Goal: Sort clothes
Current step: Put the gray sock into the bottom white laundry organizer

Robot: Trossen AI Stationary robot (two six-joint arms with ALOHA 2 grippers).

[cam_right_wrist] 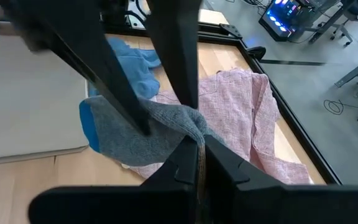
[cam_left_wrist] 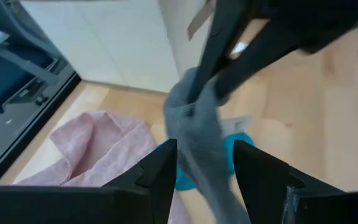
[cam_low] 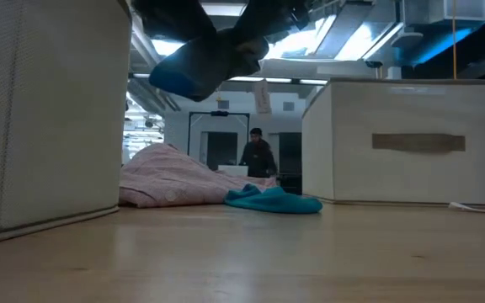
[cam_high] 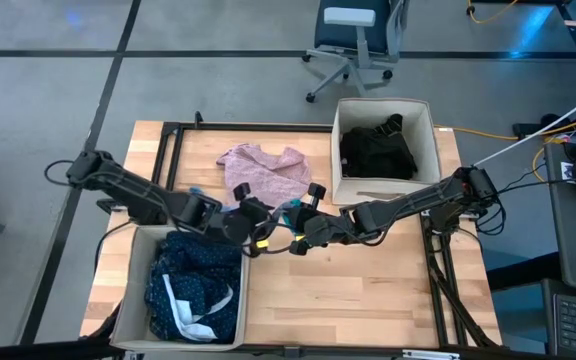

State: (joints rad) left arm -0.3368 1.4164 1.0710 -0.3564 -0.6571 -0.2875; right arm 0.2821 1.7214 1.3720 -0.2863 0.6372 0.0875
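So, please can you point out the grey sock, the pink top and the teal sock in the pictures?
grey sock [cam_right_wrist: 138, 130]: right wrist view, middle of its grey body.
pink top [cam_high: 263, 170]: high view, centre of the cloth.
teal sock [cam_low: 272, 201]: low view, middle of the heap.

Two bins [cam_high: 428, 125], two socks [cam_right_wrist: 135, 127] (one teal [cam_low: 272, 200]), one pink top [cam_high: 263, 170].

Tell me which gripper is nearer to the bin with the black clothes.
Right. The right gripper is in front of that bin, toward the table's middle, pinching a grey sock. The left gripper is farther left, jaws around the sock.
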